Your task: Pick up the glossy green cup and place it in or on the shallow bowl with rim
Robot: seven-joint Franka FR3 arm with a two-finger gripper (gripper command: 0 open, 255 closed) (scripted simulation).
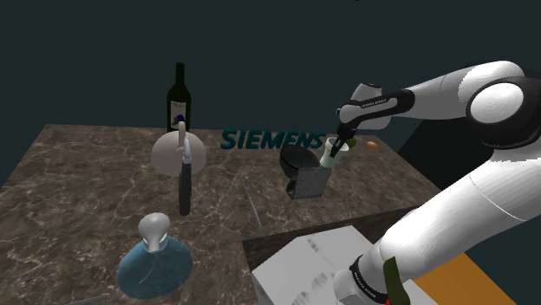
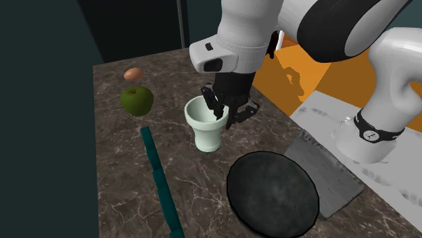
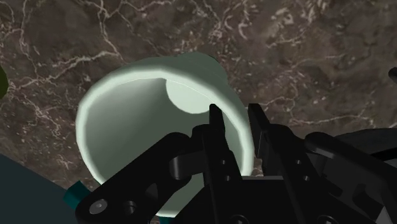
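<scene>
A pale green glossy cup point(image 2: 206, 128) stands upright on the dark marble table, just beyond the round dark shallow bowl point(image 2: 270, 193). My gripper point(image 2: 223, 115) comes down on the cup's rim on the side nearest the bowl. In the wrist view one finger sits inside the cup point(image 3: 146, 108) and the other outside, and the gripper point(image 3: 235, 118) is shut on the cup's wall. In the shoulder view the cup point(image 1: 332, 154) appears right beside the bowl point(image 1: 297, 159), under the gripper point(image 1: 336, 143).
A green apple point(image 2: 137, 100) and a small brown egg-like thing point(image 2: 133, 73) lie beyond the cup. Teal letters point(image 2: 159, 179) stand upright beside the bowl. Farther off are a wine bottle point(image 1: 179, 100), a pale round vessel point(image 1: 179, 154) and a blue flask point(image 1: 154, 260).
</scene>
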